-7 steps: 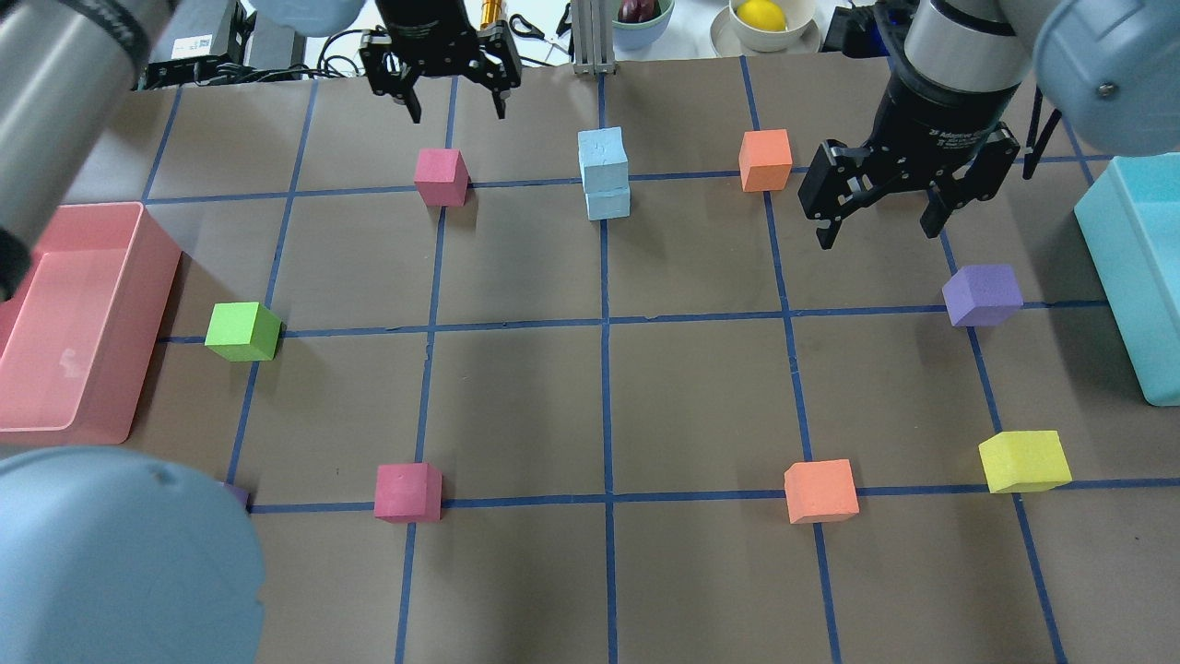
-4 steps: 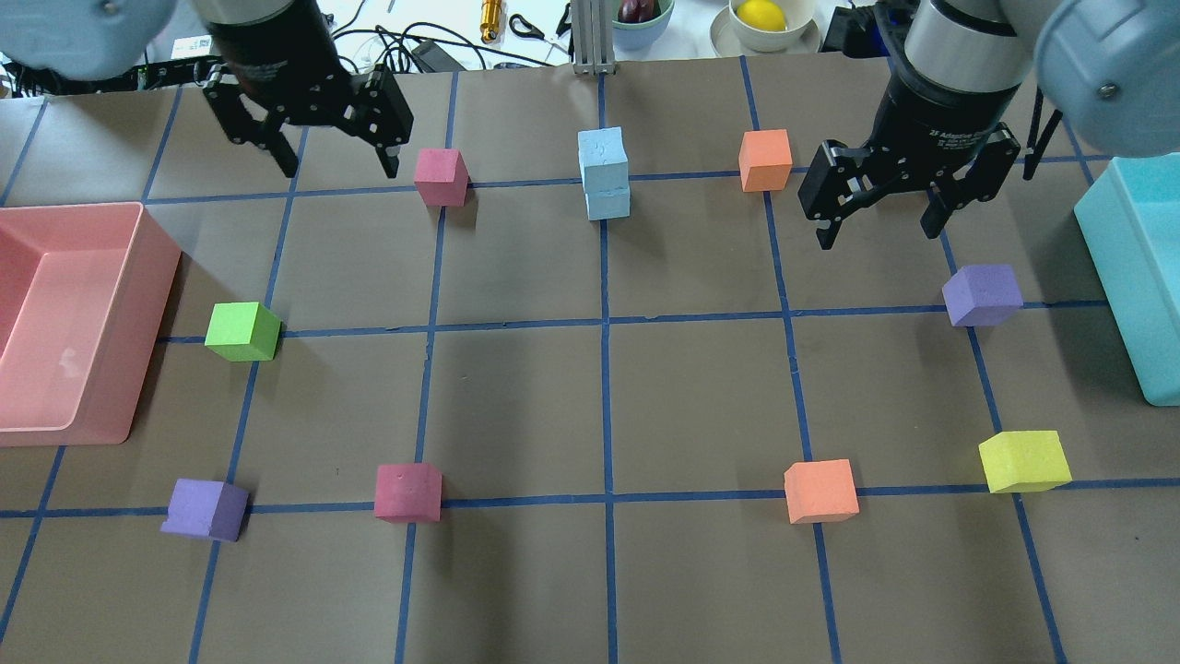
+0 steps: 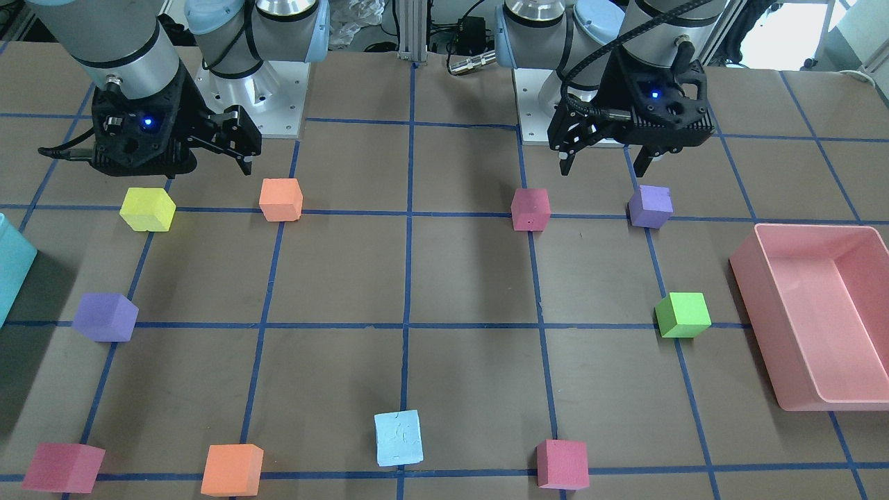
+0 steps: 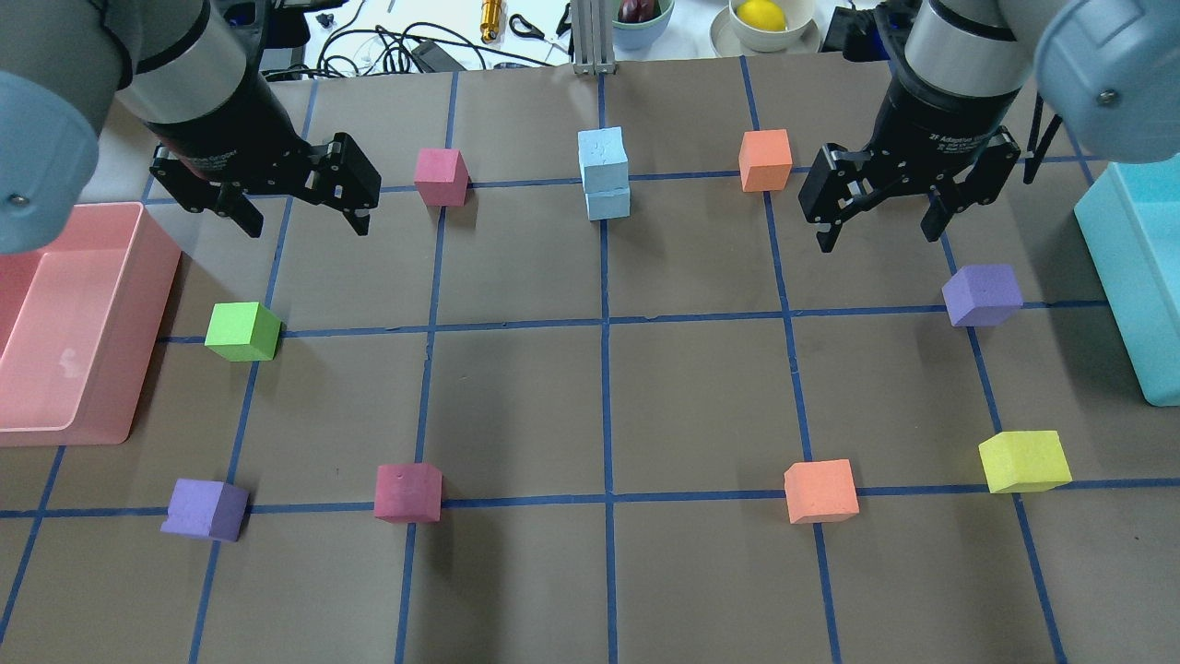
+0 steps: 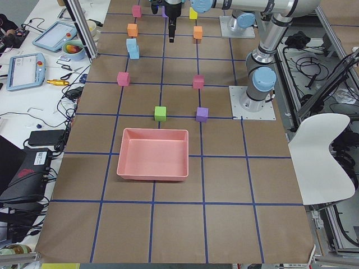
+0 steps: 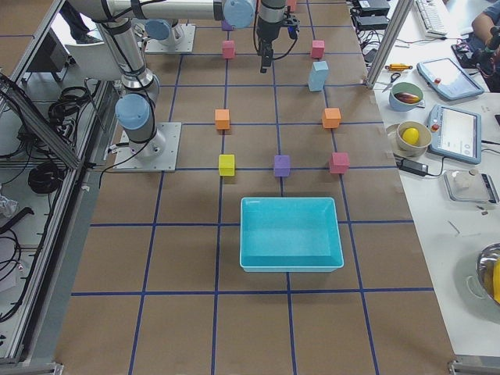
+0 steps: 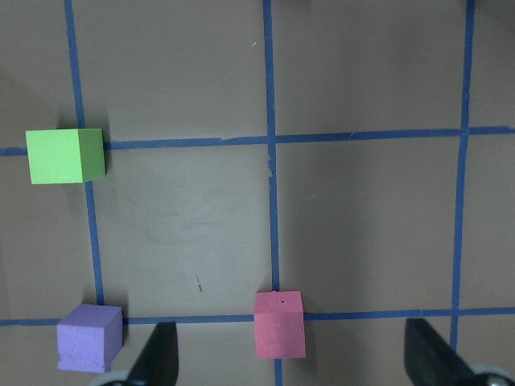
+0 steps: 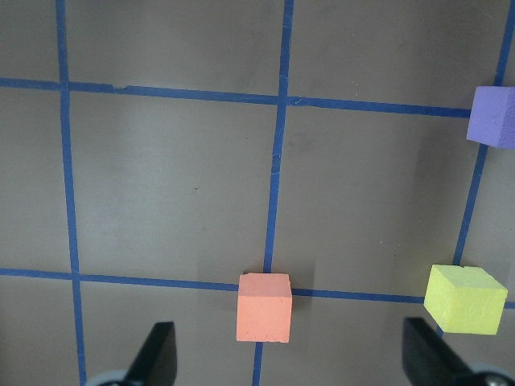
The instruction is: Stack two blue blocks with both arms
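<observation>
Between the fingers of the left gripper (image 4: 304,224) there is only air: the jaws stand wide apart and hold nothing, hanging high over the left half of the table, and the right gripper (image 4: 876,235) hangs over the right half, equally wide and empty. Both are well apart from the task's things, which stand near the middle of the table's far edge, on the operators' side: the top blue block (image 4: 603,159) rests on the bottom blue block (image 4: 608,204), roughly square to it, so the stacking looks done. Both look like foam with dented faces, so I judge them light, soft and a little grippy rather than slippery. A hard squeeze would likely crush them, and a nudge could tip the pair. If the top one needs correcting, the best hold would be across two opposite flat side faces at mid-height, closing gently and lifting straight up. At the table's left end lies the pink tray (image 4: 159,304), with nothing in it. At the right end the teal bin (image 6: 291,234) is likewise empty. Beyond the far edge, off the brown surface, a white bowl (image 4: 784,39) holds a yellow fruit (image 4: 762,14)
</observation>
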Tool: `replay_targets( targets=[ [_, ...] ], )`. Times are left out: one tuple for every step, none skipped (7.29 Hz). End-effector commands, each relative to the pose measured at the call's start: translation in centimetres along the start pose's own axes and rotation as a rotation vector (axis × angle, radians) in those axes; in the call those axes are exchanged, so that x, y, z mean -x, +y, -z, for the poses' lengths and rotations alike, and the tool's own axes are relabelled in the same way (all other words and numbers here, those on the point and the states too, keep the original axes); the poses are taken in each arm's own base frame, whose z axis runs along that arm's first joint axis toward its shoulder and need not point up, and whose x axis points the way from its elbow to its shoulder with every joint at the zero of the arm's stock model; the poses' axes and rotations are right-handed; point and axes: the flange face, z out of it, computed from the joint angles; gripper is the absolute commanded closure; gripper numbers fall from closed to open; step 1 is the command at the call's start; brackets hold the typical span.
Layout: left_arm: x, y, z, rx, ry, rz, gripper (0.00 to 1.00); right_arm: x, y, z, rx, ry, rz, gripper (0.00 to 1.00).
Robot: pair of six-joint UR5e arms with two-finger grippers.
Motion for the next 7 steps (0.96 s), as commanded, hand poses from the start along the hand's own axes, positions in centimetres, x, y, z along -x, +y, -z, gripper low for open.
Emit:
replay_targets(
  targets=[
    [0.32, -1.18, 1.05, -0.078, 0.016, -0.004, 0.0, -0.28, -0.31, 0.53, -0.043, 0.005, -0.002, 0.0],
    [0.21, -1.74, 1.01, -0.087, 0.013, -0.005, 0.0, -0.52, -0.44, 0.58, -0.053, 0.005, -0.009, 0.0],
    [0.18, -1.71, 1.15, -0.089, 0.016, -0.004, 0.0, -0.51, -0.44, 0.58, -0.053, 0.003, -0.018, 0.0],
    [0.4, -1.15, 1.42, -0.084, 0.016, -0.001, 0.0, -0.52, -0.43, 0.56, -0.052, 0.005, -0.017, 0.0],
    [0.87, -1.16, 1.38, -0.081, 0.012, 0.01, 0.0, -0.51, -0.41, 0.55, -0.05, 0.003, -0.016, 0.0],
    [0.87, -1.07, 1.29, -0.078, 0.012, 0.01, 0.0, -0.51, -0.39, 0.46, -0.047, 0.003, -0.014, 0.0],
    [0.84, -1.05, 1.15, -0.077, 0.015, 0.01, 0.0, -0.5, -0.34, 0.52, -0.049, 0.003, -0.016, 0.0]
  ],
)
